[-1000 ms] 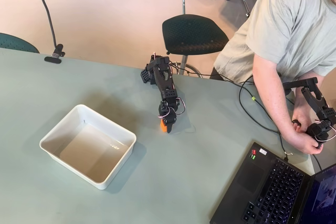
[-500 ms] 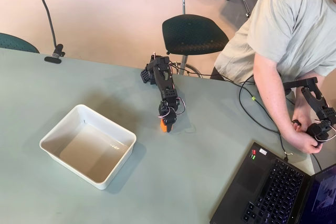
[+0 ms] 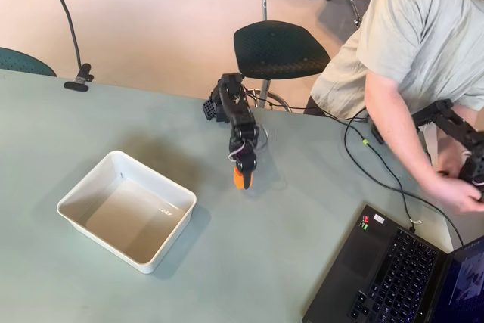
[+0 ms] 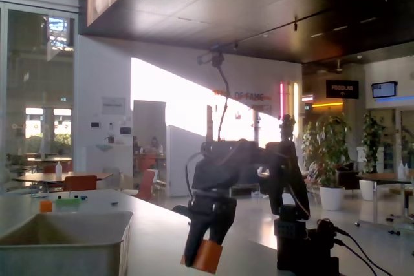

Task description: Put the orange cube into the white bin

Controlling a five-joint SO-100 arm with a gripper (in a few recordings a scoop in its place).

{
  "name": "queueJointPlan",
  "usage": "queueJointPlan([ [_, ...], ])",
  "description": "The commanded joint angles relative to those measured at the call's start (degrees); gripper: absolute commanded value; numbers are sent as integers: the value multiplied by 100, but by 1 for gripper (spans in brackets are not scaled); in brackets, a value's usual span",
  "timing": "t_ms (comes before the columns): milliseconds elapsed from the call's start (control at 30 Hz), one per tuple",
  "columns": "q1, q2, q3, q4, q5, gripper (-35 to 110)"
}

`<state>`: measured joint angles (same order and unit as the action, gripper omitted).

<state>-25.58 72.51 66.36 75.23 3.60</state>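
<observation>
A black robot arm reaches across a pale green table, its gripper clamped on the orange cube, as seen in the overhead view. From above, the cube shows as a small orange patch at the gripper's tip, to the right of the white bin and apart from it; this view does not tell whether the cube touches the table. The fixed view, set low at table height, shows what the top-down picture cannot: the orange cube hangs tilted between the dark fingers, its lower edge clear of the tabletop, while the gripper points downward from the bent arm. The same low view catches only the near corner of the white bin at the left edge, its inside hidden, whereas the overhead view looks straight into the tub and shows a smooth pale floor with nothing in it. The overhead view also takes in a person in a light shirt seated at the right, an open laptop at the lower right corner of the table, a cable running across the surface, and a dark chair behind the table. The fixed view instead opens onto a bright hall with potted plants and tables in the background.
</observation>
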Motion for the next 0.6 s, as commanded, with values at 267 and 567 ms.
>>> queueJointPlan([
  [267, 1318, 686, -2505, -62, -44, 25],
  [567, 3665, -554, -3762, -1239, -53, 25],
])
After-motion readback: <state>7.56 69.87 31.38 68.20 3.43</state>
